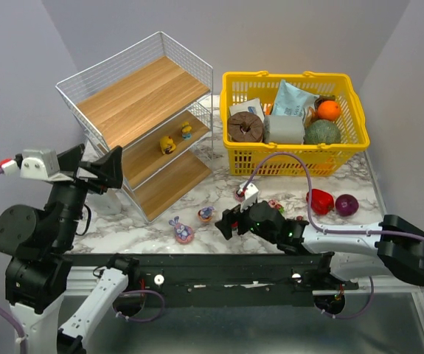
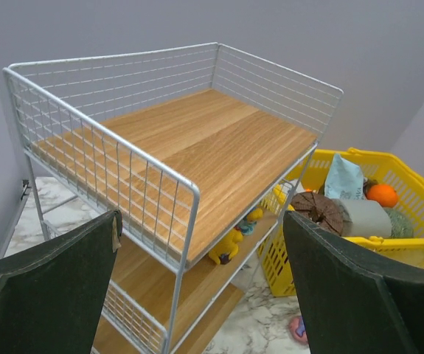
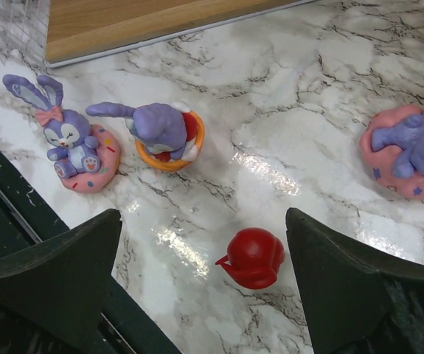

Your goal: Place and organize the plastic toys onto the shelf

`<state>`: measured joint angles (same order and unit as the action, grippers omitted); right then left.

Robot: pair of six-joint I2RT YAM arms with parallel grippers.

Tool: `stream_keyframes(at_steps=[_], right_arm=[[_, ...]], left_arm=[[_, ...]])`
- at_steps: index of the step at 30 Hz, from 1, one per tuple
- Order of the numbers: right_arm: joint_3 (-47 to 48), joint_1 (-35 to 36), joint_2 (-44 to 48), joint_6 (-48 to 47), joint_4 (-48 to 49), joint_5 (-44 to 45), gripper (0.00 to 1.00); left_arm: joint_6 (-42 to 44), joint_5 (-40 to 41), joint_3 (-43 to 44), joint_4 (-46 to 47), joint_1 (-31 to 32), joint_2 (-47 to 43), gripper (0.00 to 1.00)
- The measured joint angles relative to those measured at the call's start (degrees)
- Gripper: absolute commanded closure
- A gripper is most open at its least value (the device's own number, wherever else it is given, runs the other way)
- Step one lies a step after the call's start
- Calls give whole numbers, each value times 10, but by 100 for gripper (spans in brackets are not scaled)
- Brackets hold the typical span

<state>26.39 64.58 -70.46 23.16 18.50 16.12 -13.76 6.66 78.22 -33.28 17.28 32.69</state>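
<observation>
Wide-spread, empty right gripper low over the marble table, in front of the shelf. Between its fingers, untouched, a small red toy. Nearer the shelf's bottom board, a purple bunny on a pink ring and a purple figure in an orange cup. Wide-spread, empty left gripper raised just beside the shelf, facing its top board. On the shelf's middle board, two yellow duck toys.
</observation>
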Motion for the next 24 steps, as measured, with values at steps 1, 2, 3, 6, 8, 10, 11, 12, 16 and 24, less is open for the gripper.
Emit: stream_keyframes(at_steps=[1, 2, 3, 6, 8, 10, 11, 12, 16, 24], right_arm=[[-7, 0, -4, -6, 17, -1, 1], [-16, 0, -8, -10, 34, -1, 1], [-23, 0, -12, -15, 50, -1, 2], [-47, 0, -26, -27, 100, 0, 4], [-64, 0, -37, -33, 132, 2, 7], [-80, 0, -48, -38, 160, 4, 11], [-89, 0, -53, -38, 174, 5, 13], [-97, 0, -56, -38, 185, 6, 16], [-116, 0, -65, -37, 217, 7, 25], [-123, 0, -75, -33, 262, 7, 30]], left_arm=[[0, 0, -17, 5, 0, -19, 1], [0, -1, -28, 6, 0, -32, 1], [0, -1, -37, 7, 0, -45, 1], [1, -3, -73, 14, 1, -90, 1], [3, -3, -96, 21, 5, -120, 1], [3, -2, -107, 23, 10, -142, 1], [4, 0, -110, 24, 12, -154, 1], [4, 2, -111, 25, 13, -163, 1], [4, 2, -108, 37, 13, -178, 1], [3, 2, -102, 36, 13, -181, 1]])
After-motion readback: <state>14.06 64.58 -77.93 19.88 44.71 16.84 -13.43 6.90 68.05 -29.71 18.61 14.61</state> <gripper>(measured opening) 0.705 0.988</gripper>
